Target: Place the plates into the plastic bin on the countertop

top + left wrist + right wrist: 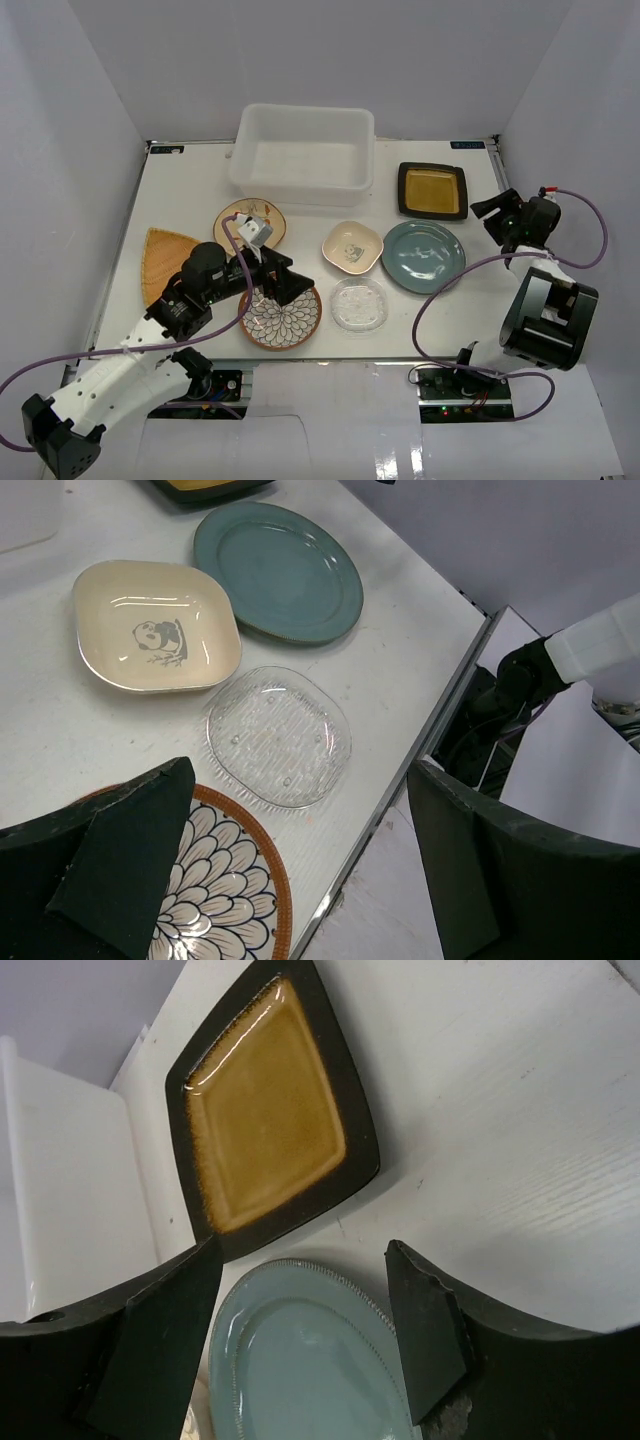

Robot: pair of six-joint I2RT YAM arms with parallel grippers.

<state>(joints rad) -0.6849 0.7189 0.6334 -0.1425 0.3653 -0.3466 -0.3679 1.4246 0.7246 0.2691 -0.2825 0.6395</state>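
Seven plates lie on the countertop [200, 180], all outside the plastic bin [305, 150]. The yellow square plate [432, 190] sits just right of the bin and the cream floral plate [232, 216] just in front of its left corner. The cream bowl [352, 246], blue-green plate [423, 256], clear glass plate [359, 303], petal-patterned plate [285, 325] and tan fan-shaped plate [165, 258] lie farther from the bin, toward the arms. The left gripper [283, 283] hangs over the petal-patterned plate, fingers spread and empty. The right gripper [490, 208], also spread and empty, is right of the bin beside the yellow square plate.
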